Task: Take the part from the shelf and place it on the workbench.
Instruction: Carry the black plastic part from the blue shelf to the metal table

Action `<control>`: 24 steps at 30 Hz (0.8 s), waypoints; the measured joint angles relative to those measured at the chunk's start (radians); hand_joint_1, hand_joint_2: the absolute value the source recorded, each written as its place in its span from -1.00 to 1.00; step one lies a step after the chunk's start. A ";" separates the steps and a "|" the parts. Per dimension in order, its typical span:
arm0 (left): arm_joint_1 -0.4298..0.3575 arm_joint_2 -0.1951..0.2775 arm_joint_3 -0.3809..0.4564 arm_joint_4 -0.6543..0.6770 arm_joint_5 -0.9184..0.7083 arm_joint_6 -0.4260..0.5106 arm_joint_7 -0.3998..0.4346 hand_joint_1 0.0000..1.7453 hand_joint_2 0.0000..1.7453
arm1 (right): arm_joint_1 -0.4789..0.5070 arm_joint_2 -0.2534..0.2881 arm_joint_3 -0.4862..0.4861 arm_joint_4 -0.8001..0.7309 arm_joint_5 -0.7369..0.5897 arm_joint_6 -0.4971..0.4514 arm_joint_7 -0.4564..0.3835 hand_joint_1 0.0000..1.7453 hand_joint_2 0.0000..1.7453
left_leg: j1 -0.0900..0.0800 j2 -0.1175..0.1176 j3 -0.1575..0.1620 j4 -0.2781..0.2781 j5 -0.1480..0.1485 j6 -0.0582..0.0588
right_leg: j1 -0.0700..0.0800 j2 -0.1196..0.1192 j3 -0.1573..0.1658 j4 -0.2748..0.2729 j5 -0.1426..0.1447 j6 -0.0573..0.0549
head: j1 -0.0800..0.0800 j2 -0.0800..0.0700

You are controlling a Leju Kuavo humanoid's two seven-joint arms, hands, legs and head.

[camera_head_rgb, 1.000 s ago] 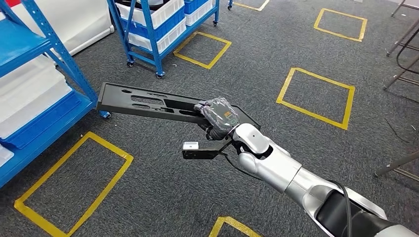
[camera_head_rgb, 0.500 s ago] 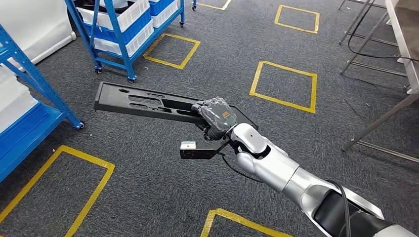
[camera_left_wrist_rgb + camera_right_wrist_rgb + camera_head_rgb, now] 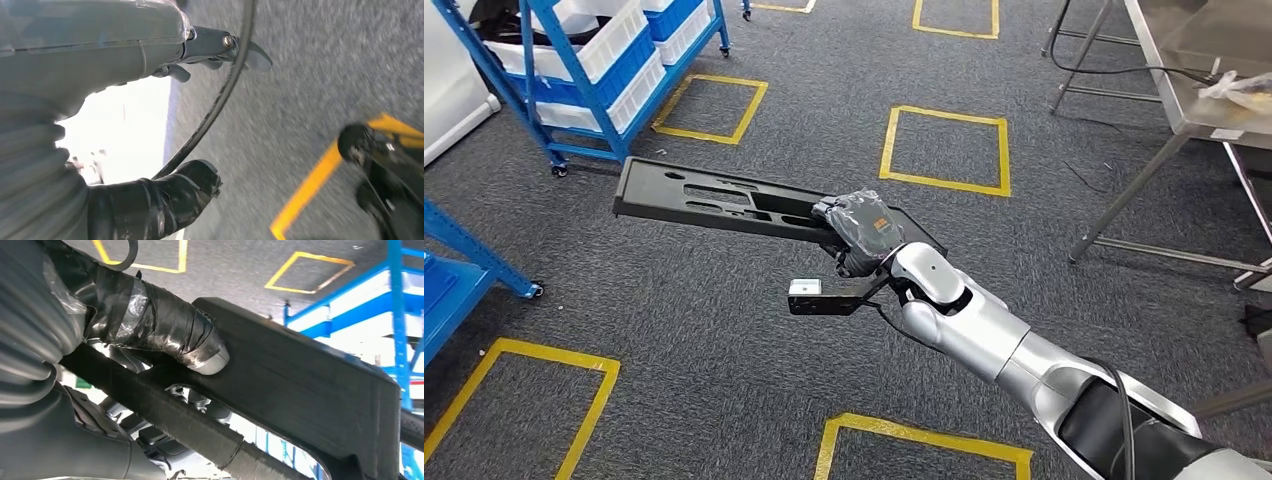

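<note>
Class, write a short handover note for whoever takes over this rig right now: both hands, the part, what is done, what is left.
Right robot hand: grips the long black part at one end, carrying it level above the carpet.
Left robot hand: holds nothing, hanging over the floor.
Done: the part is off the blue shelf.
Left: bring it to the metal workbench at upper right in the head view and set it down.

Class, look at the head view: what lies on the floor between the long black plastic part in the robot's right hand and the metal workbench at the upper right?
Grey carpet with a yellow taped square lies between the long black plastic part and the metal workbench.
</note>
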 joint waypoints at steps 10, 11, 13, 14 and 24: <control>-0.005 0.000 0.019 0.001 -0.016 -0.012 -0.014 -1.00 1.00 | -0.005 -0.005 0.006 0.008 -0.002 0.000 0.000 1.00 1.00 | 0.010 -0.020 0.104 -0.248 0.127 0.027 | -0.010 0.056 -0.063 0.080 -0.021 0.052 | 0.001 0.000; -0.005 0.000 0.019 0.001 -0.017 -0.012 -0.015 -1.00 1.00 | -0.005 -0.006 0.006 0.008 -0.002 0.000 0.000 1.00 1.00 | 0.011 -0.009 0.104 -0.252 0.130 0.032 | -0.011 0.029 -0.082 0.121 -0.046 0.056 | 0.001 0.000; -0.005 0.000 0.019 0.001 -0.017 -0.012 -0.015 -1.00 1.00 | -0.005 -0.006 0.006 0.009 -0.002 0.000 0.000 1.00 1.00 | 0.009 0.013 0.102 -0.255 0.132 0.036 | -0.014 -0.011 -0.138 0.246 -0.109 0.065 | 0.001 0.000; -0.005 0.000 0.020 0.001 -0.017 -0.012 -0.015 -1.00 1.00 | -0.003 -0.006 0.006 0.011 -0.002 0.000 0.000 1.00 1.00 | 0.008 0.024 0.100 -0.254 0.132 0.036 | -0.017 -0.017 -0.162 0.298 -0.128 0.068 | 0.002 0.000; -0.010 0.000 0.019 0.001 -0.017 -0.013 -0.015 -1.00 1.00 | -0.006 -0.007 0.006 0.012 -0.002 -0.001 0.000 1.00 1.00 | 0.006 0.110 0.119 -0.257 0.115 0.002 | 0.003 -0.062 -0.013 0.027 -0.015 0.036 | 0.001 0.000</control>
